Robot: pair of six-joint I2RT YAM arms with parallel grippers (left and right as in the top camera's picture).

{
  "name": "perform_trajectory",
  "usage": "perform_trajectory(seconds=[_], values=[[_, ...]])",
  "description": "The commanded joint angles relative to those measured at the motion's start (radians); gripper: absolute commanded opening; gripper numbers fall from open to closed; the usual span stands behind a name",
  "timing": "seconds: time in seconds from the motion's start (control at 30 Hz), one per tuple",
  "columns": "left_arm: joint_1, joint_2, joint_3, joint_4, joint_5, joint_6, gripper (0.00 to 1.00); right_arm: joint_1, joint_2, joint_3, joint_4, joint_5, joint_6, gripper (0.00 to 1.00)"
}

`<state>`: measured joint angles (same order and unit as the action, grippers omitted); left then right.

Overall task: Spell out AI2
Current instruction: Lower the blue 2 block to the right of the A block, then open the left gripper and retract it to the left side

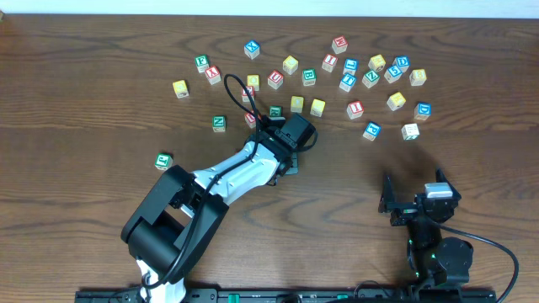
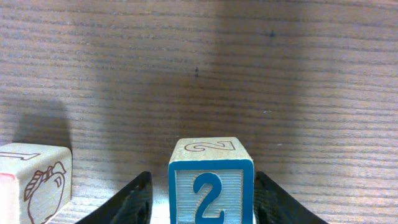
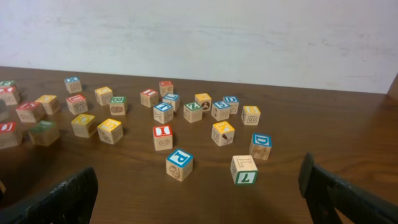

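The blue "2" cube (image 2: 211, 186) stands on the table between the fingers of my left gripper (image 2: 202, 177). A gap shows on its left side, so the jaws are open around it. Just left of it stands a cube with a red-edged face and an apple drawing (image 2: 34, 180); I cannot read its letter. In the overhead view the left gripper (image 1: 288, 162) hides both cubes. A red "I" cube (image 3: 163, 137) sits among the loose cubes, also seen from overhead (image 1: 354, 108). My right gripper (image 3: 199, 199) is open and empty, raised at the front right (image 1: 417, 204).
Many loose letter cubes lie scattered across the far half of the table, such as a blue "P" cube (image 3: 179, 163) and a green-printed cube (image 3: 244, 169). A green cube (image 1: 163, 160) lies alone at the left. A white wall stands behind the table.
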<state>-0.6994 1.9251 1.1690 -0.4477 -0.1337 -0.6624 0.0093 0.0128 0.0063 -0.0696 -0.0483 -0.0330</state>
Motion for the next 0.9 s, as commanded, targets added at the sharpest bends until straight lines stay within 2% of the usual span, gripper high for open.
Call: perform_trajectory(seconds=[0.0,0.17,0.37,0.57,0.7,0.87], values=[[0.002,-0.005,-0.008,-0.006,-0.009,-0.005,0.53,-0.01,-0.004,-0.001,-0.005,0.005,0.01,0.99],[0.002,-0.05,-0.006,-0.006,-0.009,0.007,0.54,-0.01,-0.004,-0.001,-0.005,0.005,0.01,0.99],[0.002,-0.198,-0.005,-0.008,-0.009,0.065,0.55,-0.01,-0.004,-0.001,-0.005,0.005,0.01,0.99],[0.008,-0.389,-0.005,-0.039,-0.01,0.143,0.72,-0.01,-0.004,-0.001,-0.005,0.005,0.01,0.99],[0.057,-0.53,-0.005,-0.117,-0.01,0.202,0.78,-0.01,-0.004,-0.001,-0.005,0.005,0.01,0.99],[0.186,-0.694,-0.005,-0.25,-0.002,0.321,0.83,-0.01,-0.004,-0.001,-0.005,0.005,0.01,0.99]])
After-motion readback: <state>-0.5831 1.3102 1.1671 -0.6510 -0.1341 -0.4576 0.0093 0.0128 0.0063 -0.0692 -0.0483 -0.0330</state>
